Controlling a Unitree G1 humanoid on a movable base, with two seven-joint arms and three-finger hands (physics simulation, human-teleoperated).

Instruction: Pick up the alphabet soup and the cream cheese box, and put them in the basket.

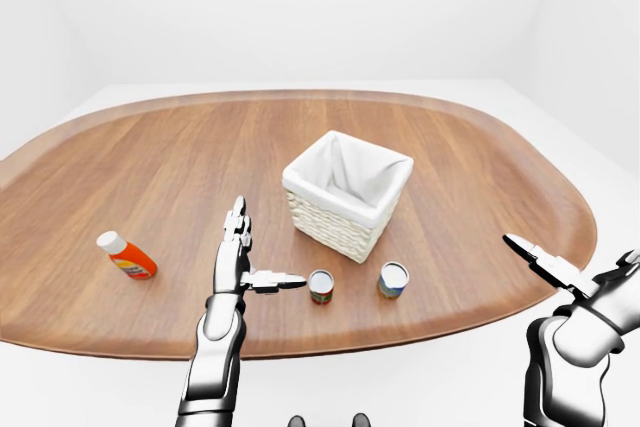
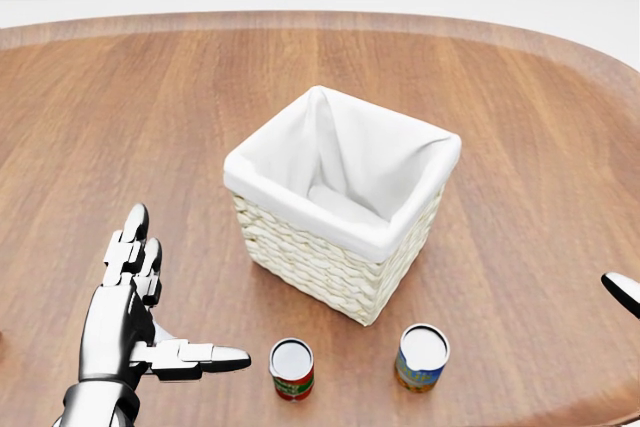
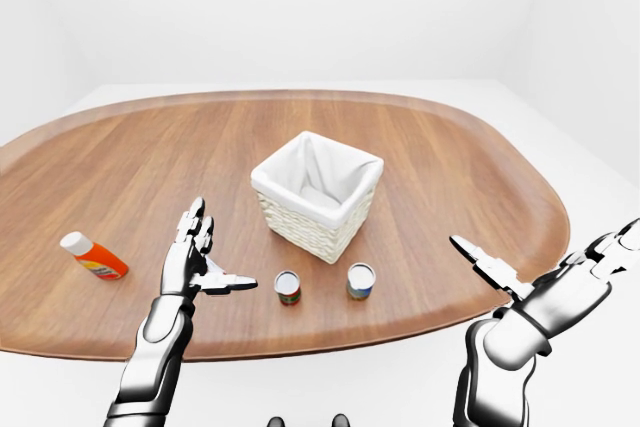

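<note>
the left hand [image 2: 130,322] is hovering over the counter [image 1: 150,167] with its fingers [image 2: 130,237] spread and the thumb pointing sideways, holding nothing, which looks like someone readying a reach rather than gripping. the right hand [image 3: 490,269] is hanging off the counter's right edge, fingers stretched out and empty too. two cans are standing upright near the bottom edge in the head view: the one with the red label [image 2: 292,369] just right of the left thumb, and the one with the blue label [image 2: 421,357], which i take for the alphabet soup, further right. the basket [image 2: 345,247] is sitting just above them, its white lining open and apparently empty. i cannot see the cream cheese box; it may be hiding behind the left hand. an orange bottle [image 1: 127,256] is lying well apart at the left. the counter is a broad oval of reddish wood, and the room around it is glowing plain white.
</note>
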